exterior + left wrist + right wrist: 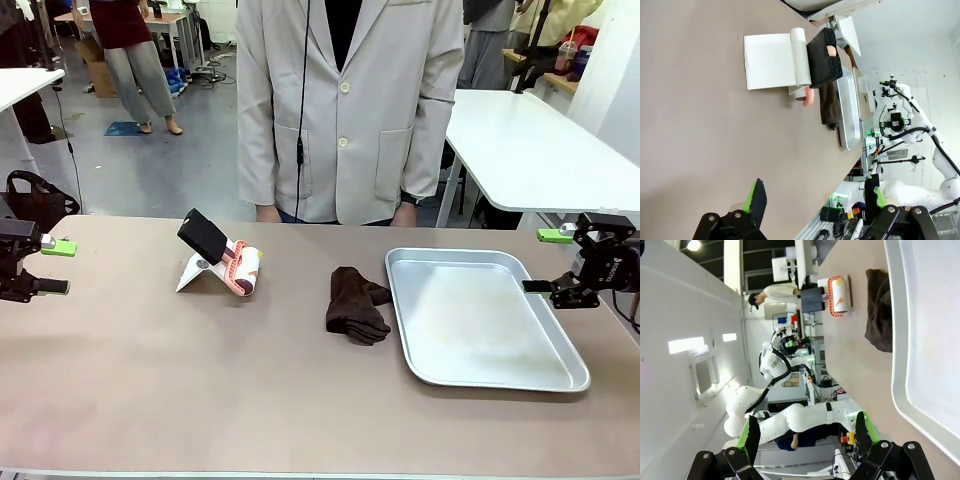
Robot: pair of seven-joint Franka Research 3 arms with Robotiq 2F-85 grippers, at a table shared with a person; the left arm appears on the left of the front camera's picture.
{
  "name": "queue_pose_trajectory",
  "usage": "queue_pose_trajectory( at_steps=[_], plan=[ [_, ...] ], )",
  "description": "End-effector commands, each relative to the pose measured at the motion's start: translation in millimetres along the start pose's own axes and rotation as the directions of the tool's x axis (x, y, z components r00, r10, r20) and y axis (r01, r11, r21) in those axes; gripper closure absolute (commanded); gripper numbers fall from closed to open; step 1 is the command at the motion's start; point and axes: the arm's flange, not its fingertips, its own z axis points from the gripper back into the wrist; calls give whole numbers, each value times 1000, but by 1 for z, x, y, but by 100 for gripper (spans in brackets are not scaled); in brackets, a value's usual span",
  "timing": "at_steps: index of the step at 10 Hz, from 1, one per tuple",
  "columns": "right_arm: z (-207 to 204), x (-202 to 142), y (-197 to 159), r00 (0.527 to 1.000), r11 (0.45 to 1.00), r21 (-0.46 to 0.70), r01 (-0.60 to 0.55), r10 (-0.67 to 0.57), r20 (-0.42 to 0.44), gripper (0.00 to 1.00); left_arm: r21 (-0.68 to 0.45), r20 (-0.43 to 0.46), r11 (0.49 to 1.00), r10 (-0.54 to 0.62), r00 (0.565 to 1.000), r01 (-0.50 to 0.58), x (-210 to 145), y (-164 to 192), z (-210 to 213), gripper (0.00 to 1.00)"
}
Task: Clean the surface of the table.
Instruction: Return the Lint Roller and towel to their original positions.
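Grey floor [150,170], white-topped table [530,140] far right, cardboard box [100,72] bkgd, white wall [685,300]

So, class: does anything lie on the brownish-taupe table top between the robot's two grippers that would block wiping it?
Yes. On the brownish-taupe table, between the open left gripper and open right gripper, lie a white folded booklet with a black sponge block on it, a white roll, a dark brown cloth and a silver metal tray.

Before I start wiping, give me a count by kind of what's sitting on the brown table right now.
Cloths: 1, dark brown cloth
Trays: 1, silver metal tray
Booklets: 1, propped open, white
Black sponge blocks: 1, resting on top of the booklet
Rolls: 1, white with a pink-orange part
Total: 5 things on the table
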Motion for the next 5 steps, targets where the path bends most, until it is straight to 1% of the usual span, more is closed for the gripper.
queue_pose_trajectory(
  at_steps=[1, 5],
  plan=[
    [1, -1, 5, 1000, 1000, 8, 21, -21, 0, 0, -5, -9, 1000, -4, 1000, 4, 0, -4, 3, 0],
    [1, -1, 5, 1000, 1000, 8, 21, -21, 0, 0, -5, -9, 1000, -4, 1000, 4, 0, -4, 3, 0]
  ],
)
